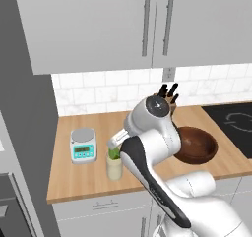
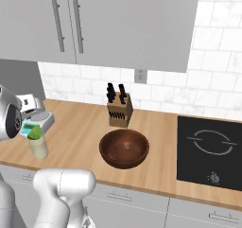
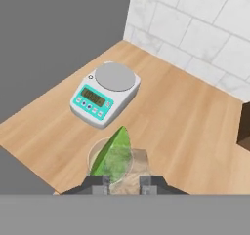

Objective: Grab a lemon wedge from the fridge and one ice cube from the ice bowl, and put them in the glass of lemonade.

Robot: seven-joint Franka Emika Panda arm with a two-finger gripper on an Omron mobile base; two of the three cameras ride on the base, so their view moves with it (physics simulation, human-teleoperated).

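Here the gripper point(image 3: 122, 184) pinches the ice cube point(image 3: 113, 153) right over the glass of lemonade point(image 2: 39, 148), the lemon wedge already in it (its tip pointing at the kitchen scale point(image 3: 104, 93) just beside), the ice bowl point(image 2: 124, 148) well apart.

The lemon wedge point(image 3: 113, 153) is rendered in bright yellowish green, the glass of lemonade point(image 1: 114, 168) in pale cream. The ice bowl point(image 2: 124, 148) is shown in dark reddish brown wood. A teal-and-white kitchen scale point(image 3: 104, 94) with a grey pan is seen on the light wood-grain worktop point(image 2: 85, 132). The wall tiles point(image 2: 212, 80) are patterned in white marble, the wall cupboards point(image 1: 98, 24) coloured light grey.
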